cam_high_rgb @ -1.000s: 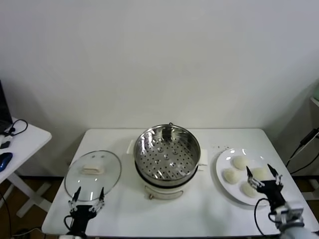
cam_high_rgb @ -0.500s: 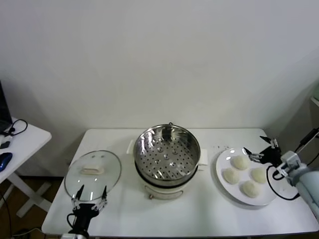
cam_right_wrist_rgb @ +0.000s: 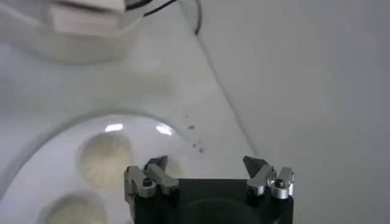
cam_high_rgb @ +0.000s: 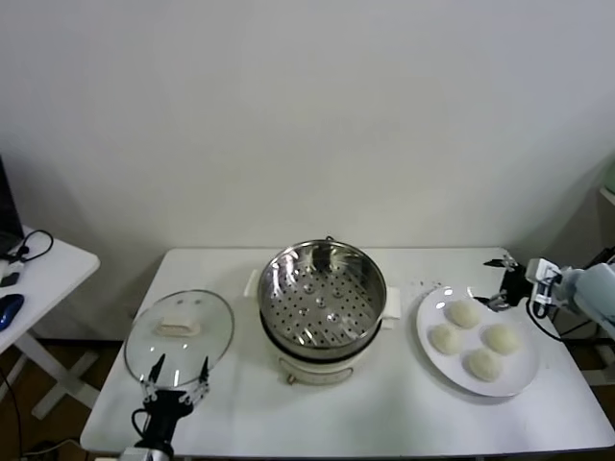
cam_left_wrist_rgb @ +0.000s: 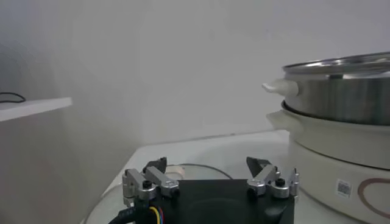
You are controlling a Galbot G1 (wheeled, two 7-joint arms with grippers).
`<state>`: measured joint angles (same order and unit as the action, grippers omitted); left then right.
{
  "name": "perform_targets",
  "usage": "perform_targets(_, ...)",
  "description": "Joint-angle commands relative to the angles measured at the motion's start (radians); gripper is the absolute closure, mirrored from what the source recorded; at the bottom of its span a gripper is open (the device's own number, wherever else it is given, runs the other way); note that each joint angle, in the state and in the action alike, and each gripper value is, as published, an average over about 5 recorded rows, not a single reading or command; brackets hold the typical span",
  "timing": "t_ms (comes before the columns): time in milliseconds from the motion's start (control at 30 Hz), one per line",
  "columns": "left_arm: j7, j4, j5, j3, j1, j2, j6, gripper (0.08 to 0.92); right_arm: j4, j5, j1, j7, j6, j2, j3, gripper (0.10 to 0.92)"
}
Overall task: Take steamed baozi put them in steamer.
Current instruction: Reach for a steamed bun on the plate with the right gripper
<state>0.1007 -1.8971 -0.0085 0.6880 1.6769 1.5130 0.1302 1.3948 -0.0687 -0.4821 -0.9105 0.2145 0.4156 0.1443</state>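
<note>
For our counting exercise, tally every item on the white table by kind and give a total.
Steamed baozi: 4
Steamer: 1
White plate: 1
Glass lid: 1
Total: 7

From my head, my left arm is cut off by the bottom edge, only the left gripper (cam_high_rgb: 176, 373) showing, and my right arm runs out past the right edge behind the right gripper (cam_high_rgb: 502, 279). My left wrist sees only part of the steamer (cam_left_wrist_rgb: 341, 115) (its far side and inside are out of frame). My right wrist catches three baozi (cam_right_wrist_rgb: 103, 161), blurred, one clipped by the edge, and the plate (cam_right_wrist_rgb: 36, 155) is cut off too.
</note>
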Motion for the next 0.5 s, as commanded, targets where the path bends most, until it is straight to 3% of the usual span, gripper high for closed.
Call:
perform_targets(33, 0.000, 0.003, 0.006, 0.008, 0.001, 0.003, 0.002, 0.177, -0.251, 0.106, 0.390, -0.247, -0.129, 0.043, 0.396, 0.203)
perform_targets(500, 0.003, 0.007, 0.022, 0.016, 0.013, 0.021, 0.005, 0.177, -0.511, 0.234, 0.443, -0.279, -0.238, 0.312, 0.453, 0.203)
